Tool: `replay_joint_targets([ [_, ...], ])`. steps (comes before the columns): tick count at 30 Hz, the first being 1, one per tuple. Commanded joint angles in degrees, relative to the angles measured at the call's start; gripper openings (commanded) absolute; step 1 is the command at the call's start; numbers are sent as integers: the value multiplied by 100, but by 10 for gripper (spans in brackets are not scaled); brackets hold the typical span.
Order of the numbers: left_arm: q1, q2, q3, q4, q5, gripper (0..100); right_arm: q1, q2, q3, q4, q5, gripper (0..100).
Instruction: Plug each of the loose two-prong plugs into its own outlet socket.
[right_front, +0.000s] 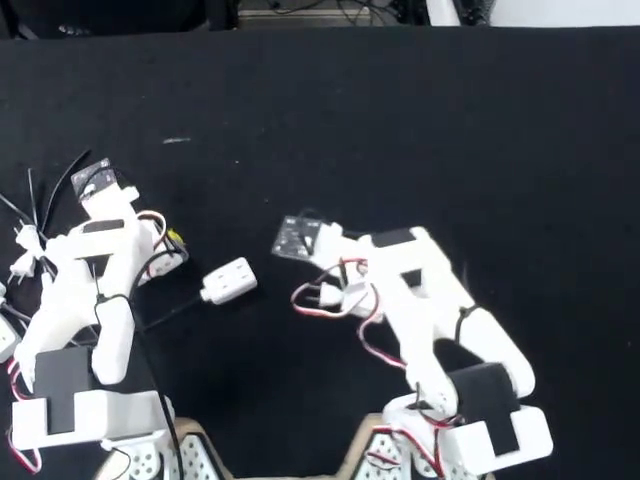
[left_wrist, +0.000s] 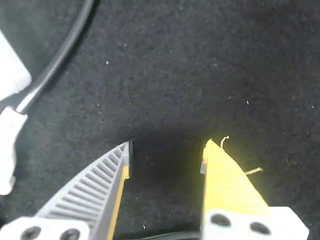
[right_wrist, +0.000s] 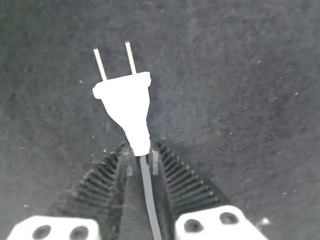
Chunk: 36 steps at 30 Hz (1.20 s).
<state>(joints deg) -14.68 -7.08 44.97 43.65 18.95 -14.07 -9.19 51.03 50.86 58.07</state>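
A white two-prong plug (right_wrist: 125, 102) lies on the black cloth with its prongs pointing away from my right gripper (right_wrist: 140, 150). The gripper's black ribbed fingers are shut on the plug's narrow tail where the cable leaves it. From above, this gripper (right_front: 335, 290) sits near the table's middle with the plug (right_front: 318, 297) at its tip. A white outlet socket (right_front: 228, 280) with a black cable lies just left of it. My left gripper (left_wrist: 166, 147) stands open over bare cloth, one grey finger and one yellow finger with nothing between them. In the high view it (right_front: 170, 250) is left of the socket.
A black cable (left_wrist: 55, 60) runs into a white moulded end (left_wrist: 7, 145) beside the left gripper. Loose black wires and white plugs (right_front: 30, 215) lie at the table's left edge. The black cloth (right_front: 450, 130) stretches open across the back and right.
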Motion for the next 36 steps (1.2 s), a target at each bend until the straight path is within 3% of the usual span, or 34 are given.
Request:
replay_joint_targets([
  [1, -66, -185, -40, -79, 26, 234, 105, -259, 4, -88, -62, 87],
  [8, -66, -176, -40, -79, 18, 234, -26, -295, -145, 554, -26, 251],
  [15, -66, -167, -40, -79, 18, 234, -545, -752, -251, 756, -26, 228],
  [22, -92, -167, -40, -79, 18, 234, -765, -769, 374, -457, -18, 230],
  [26, -75, -167, -40, -79, 18, 234, -756, -760, 769, -1020, 360, 224],
  [36, -66, -167, -40, -79, 18, 234, -826, -760, 840, -1108, 914, 218],
])
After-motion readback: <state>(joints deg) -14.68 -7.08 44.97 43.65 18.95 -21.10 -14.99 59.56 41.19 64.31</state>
